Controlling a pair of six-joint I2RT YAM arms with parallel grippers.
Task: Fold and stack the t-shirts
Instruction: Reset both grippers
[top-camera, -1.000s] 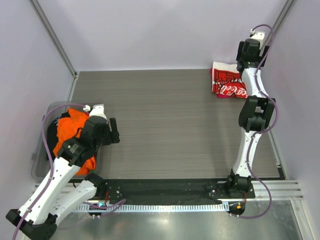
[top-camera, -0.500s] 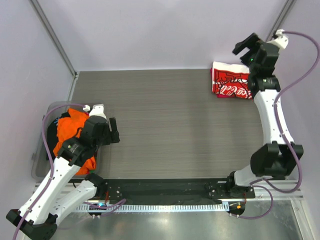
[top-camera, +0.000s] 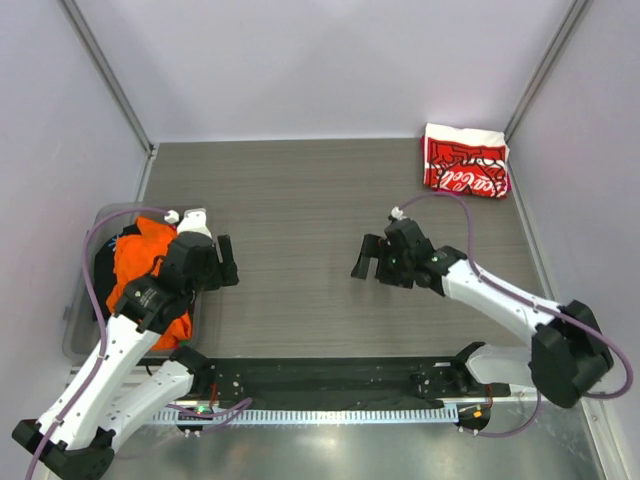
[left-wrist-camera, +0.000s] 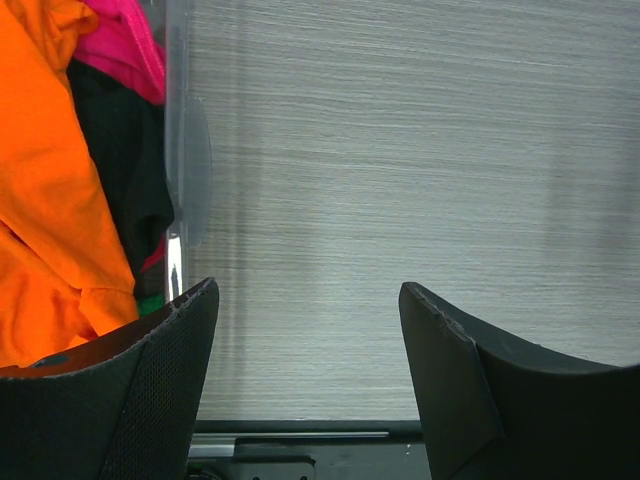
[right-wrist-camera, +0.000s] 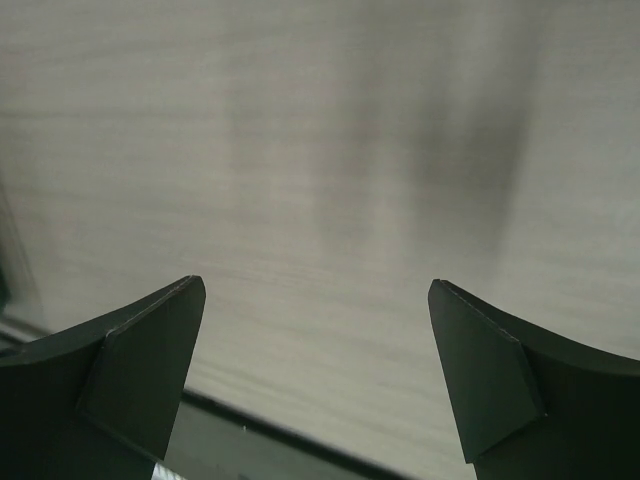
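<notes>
A folded white t-shirt with a red panel of white script (top-camera: 465, 162) lies at the far right corner of the table. An orange t-shirt (top-camera: 142, 258) is bunched with a dark one (top-camera: 104, 268) in the clear bin at the left. The left wrist view shows the orange cloth (left-wrist-camera: 50, 200), dark cloth (left-wrist-camera: 120, 180) and a pink-red one (left-wrist-camera: 130, 40). My left gripper (top-camera: 224, 262) is open and empty just right of the bin (left-wrist-camera: 308, 288). My right gripper (top-camera: 366, 262) is open and empty over bare table near the middle (right-wrist-camera: 315, 285).
The clear plastic bin (top-camera: 78, 322) sits at the table's left edge; its wall (left-wrist-camera: 180, 130) shows in the left wrist view. A black rail (top-camera: 330, 375) runs along the near edge. Pale walls close in the back and sides.
My right arm has swung down from above the folded shirt at the far right to low over the middle of the table. The left arm and the shirts have not moved.
</notes>
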